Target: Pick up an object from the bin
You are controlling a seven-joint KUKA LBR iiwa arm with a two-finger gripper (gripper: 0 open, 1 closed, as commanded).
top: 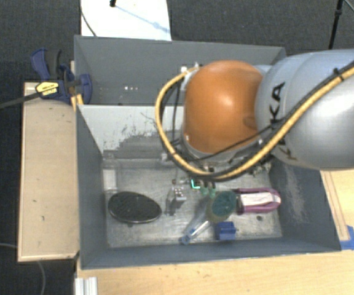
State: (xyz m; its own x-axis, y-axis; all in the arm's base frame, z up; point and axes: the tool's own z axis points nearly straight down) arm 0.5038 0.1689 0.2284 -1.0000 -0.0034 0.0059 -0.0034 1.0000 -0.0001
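My gripper [176,201] reaches down under the orange wrist cover to the bin floor near the middle. Just left of it lies a black oval disc [134,208], flat on the floor. To its right a round dark green thing [221,206] rests against a pink and white tube [258,200]. A clear, bluish pen-like piece [195,227] lies slanted below the gripper, with a small blue block [225,230] beside it. The view shows nothing held in the gripper.
The arm and its orange cover with looped cables hang over the bin's middle and right, hiding the floor beneath them. The bin's sloped grey walls rise on all sides. Bare floor lies around the black disc at the left.
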